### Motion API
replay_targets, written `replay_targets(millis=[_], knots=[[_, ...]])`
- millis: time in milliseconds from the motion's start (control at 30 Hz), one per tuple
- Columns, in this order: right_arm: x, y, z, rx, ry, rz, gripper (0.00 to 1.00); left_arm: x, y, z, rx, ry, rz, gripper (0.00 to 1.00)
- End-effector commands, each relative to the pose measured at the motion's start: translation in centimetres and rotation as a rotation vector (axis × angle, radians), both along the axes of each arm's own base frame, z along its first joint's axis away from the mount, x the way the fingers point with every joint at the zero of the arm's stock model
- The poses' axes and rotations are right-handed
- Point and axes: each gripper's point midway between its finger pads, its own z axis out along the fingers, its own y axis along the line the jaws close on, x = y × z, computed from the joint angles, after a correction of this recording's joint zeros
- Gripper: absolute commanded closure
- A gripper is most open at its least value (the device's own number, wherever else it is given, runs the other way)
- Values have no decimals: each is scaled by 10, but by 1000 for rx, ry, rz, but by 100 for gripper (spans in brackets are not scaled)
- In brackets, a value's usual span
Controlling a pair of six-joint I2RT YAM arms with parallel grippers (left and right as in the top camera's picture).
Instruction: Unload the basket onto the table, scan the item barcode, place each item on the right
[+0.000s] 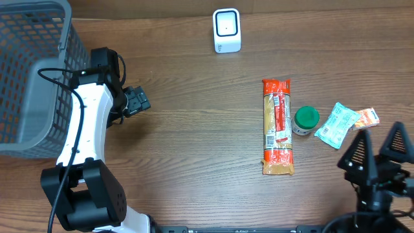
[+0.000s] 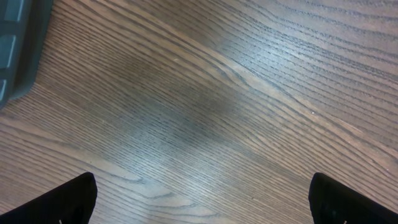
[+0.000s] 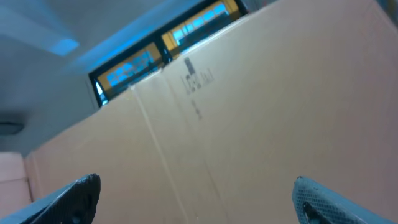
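Three kinds of item lie at the table's right: a long orange-red packet (image 1: 278, 126), a green-lidded jar (image 1: 305, 120), and a pale green sachet (image 1: 336, 125) beside an orange sachet (image 1: 367, 117). The white barcode scanner (image 1: 226, 30) stands at the back centre. My left gripper (image 1: 136, 100) hovers by the basket, open over bare wood (image 2: 202, 199), far from every item. My right gripper (image 1: 377, 150) is at the front right, just below the sachets, open with nothing in it. Its wrist view (image 3: 196, 199) points off the table at a cardboard box (image 3: 267, 124).
A grey mesh basket (image 1: 32, 71) fills the far left; its corner shows in the left wrist view (image 2: 18, 50). Bare wooden tabletop (image 1: 200, 142) lies between the left arm and the items.
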Motion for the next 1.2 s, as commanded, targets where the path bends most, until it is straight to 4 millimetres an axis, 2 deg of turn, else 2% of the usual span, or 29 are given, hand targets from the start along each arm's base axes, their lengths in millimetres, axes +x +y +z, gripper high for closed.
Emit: replay_targets(millis=[0,333,767,967,1167], knots=[[8,6,-19,-28,29,19,0,3,-1,6,10,-19,-14,0],[41,14,-99,-83,277,28,0,3,-1,7,10,-20,-14,0],[55,23,-188,-154,591,66,0,3,-1,7,10,-20,-14,0],[55,23,-185,-197,575,52,0,3,-1,6,10,-19,-14,0],[53,35,-188,-511,539,38,0,3,-1,7,10,-20,-14,0]])
